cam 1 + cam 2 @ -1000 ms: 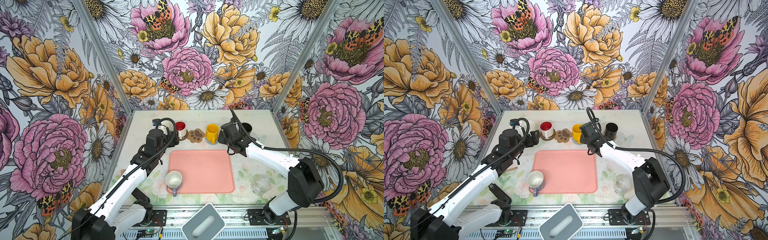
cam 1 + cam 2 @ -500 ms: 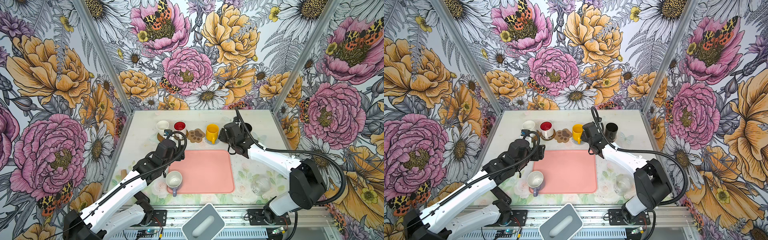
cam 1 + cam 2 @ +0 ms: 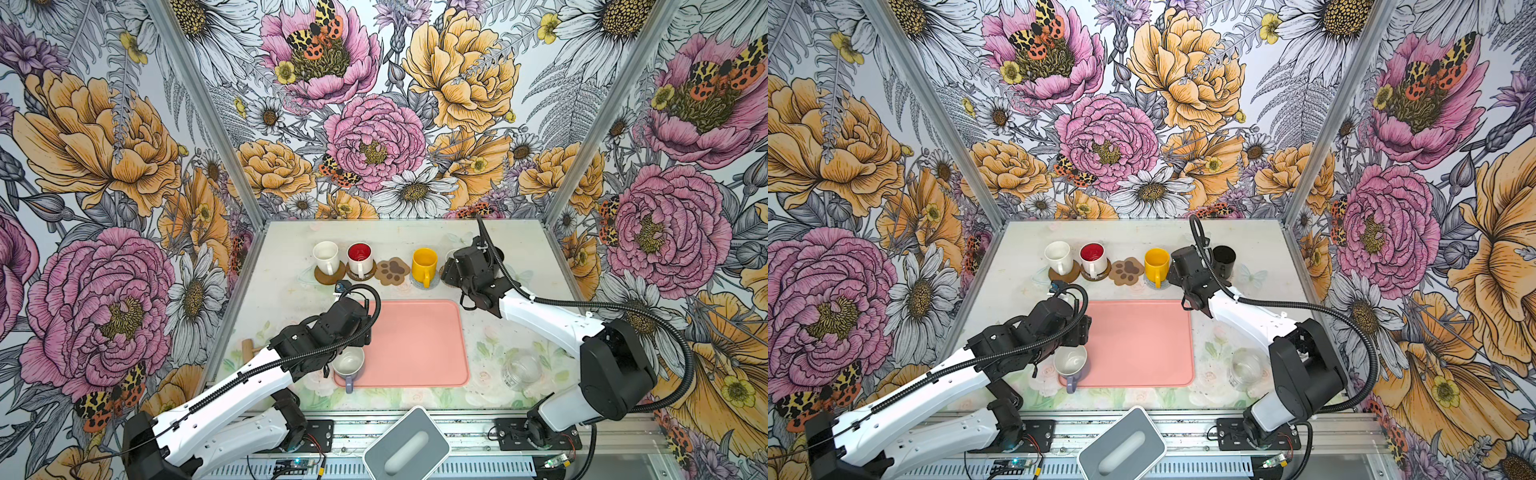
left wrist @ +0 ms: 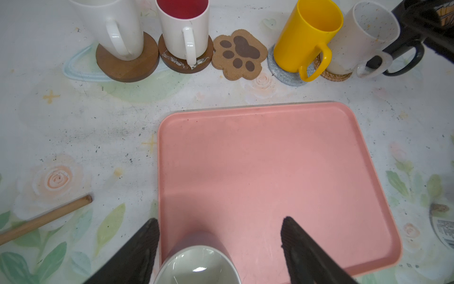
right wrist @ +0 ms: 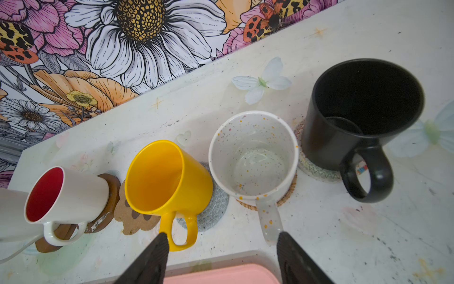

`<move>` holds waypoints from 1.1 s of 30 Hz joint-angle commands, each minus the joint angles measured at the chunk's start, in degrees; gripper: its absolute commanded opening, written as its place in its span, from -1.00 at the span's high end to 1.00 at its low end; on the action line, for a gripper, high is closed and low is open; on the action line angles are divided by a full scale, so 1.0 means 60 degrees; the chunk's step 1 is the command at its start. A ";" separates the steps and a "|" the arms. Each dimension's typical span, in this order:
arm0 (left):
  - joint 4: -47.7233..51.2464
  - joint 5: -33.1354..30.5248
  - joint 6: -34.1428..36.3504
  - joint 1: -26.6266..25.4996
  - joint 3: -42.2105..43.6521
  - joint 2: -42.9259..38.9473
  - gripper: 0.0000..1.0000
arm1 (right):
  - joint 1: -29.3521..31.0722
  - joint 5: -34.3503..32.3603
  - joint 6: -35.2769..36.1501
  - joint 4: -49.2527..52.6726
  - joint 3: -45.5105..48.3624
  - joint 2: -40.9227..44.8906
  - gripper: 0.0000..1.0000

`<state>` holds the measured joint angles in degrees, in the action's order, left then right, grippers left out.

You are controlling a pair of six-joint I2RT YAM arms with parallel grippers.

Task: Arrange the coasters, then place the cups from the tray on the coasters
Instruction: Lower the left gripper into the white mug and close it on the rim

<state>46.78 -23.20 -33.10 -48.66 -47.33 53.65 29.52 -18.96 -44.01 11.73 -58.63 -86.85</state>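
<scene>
Along the back stand the white cup (image 3: 325, 257) and the red-inside cup (image 3: 360, 258) on brown discs, then a bare paw-print coaster (image 3: 392, 271). The yellow cup (image 3: 424, 264) sits on a grey-blue round (image 5: 216, 206), the speckled cup (image 5: 253, 157) on a tan woven round (image 5: 287, 196), and the black cup (image 5: 363, 110) on a pale woven round (image 5: 317, 169). The lavender cup (image 3: 349, 365) stands in the pink tray's (image 3: 419, 345) near-left corner. My left gripper (image 4: 220, 218) is open, its jaws on either side of that cup without touching. My right gripper (image 5: 222, 234) is open and empty, just before the speckled cup's handle.
A clear glass jar (image 3: 521, 370) stands on the table right of the tray. A wooden stick (image 4: 44, 218) lies left of the tray. The cage walls close in the back and both sides.
My left arm has drawn back from the back row to the tray's near-left corner, leaving the white cup on its brown disc. The right gripper has barely shifted.
</scene>
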 commanded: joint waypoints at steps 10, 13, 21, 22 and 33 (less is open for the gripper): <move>0.2066 -0.0132 -0.1596 -0.0731 -0.0393 -0.0050 -0.53 | -0.0145 0.0199 -0.0143 -0.0286 0.0160 0.0322 -0.44; 0.2469 -0.0077 -0.1860 -0.0892 -0.0428 -0.0093 -0.51 | -0.0166 0.0201 -0.0151 -0.0327 0.0177 0.0323 -0.44; 0.3376 0.0248 -0.2460 -0.1262 -0.0519 -0.0313 -0.48 | -0.0217 0.0318 -0.0169 -0.0387 0.0206 0.0266 -0.44; 0.3576 0.0274 -0.2519 -0.1298 -0.0541 -0.0313 -0.48 | -0.0214 0.0344 -0.0167 -0.0387 0.0195 0.0251 -0.44; 0.4329 0.0798 -0.2933 -0.1784 -0.0710 -0.0348 -0.40 | -0.0224 0.0523 -0.0196 -0.0481 0.0182 0.0141 -0.44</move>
<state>71.26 -20.69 -49.50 -58.57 -50.04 52.10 28.45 -16.23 -44.58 10.70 -57.54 -86.15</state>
